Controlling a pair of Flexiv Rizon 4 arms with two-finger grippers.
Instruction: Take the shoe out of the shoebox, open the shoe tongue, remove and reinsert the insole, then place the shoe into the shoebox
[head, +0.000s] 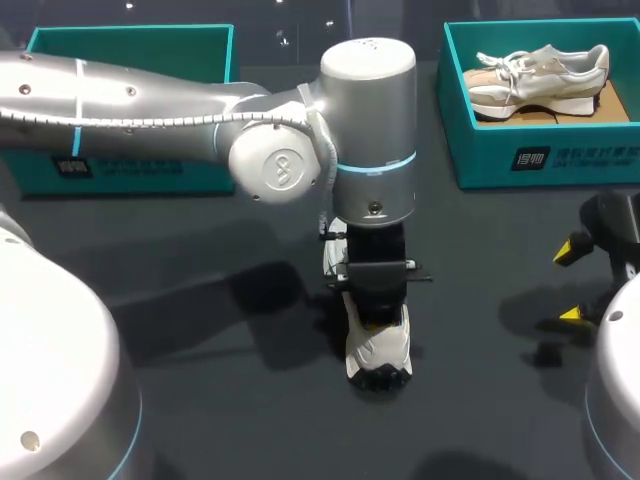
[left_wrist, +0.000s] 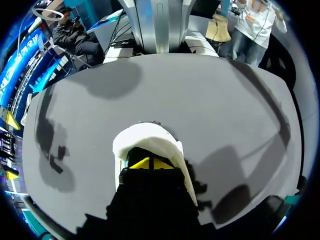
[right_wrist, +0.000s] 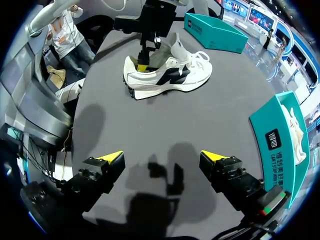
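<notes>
The shoe (head: 380, 352) stands upright on its sole in the middle of the worktop (head: 250, 420), out of its box. The left gripper (head: 375, 318) is sunk at a slant into the heel end of its opening. In the left wrist view the white collar wraps around the yellow tips, but whether the gripper has hold of the insole cannot be told. The step looks like the insole work. To do it well, the gripper should catch the insole at its heel edge and draw it up and back along the shoe's length, slowly, since nothing pins the shoe down and it may lift or tip with the pull. The right gripper (right_wrist: 162, 157) hangs spread wide over bare worktop, well apart from the shoe. It could come in and steady the toe, and nothing lies between the two. At the far right a teal shoebox (head: 540, 160) holds a second shoe (head: 540, 75). Another shoebox (head: 110, 172) sits at the far left, partly behind the left arm. Both are well clear of the work.
</notes>
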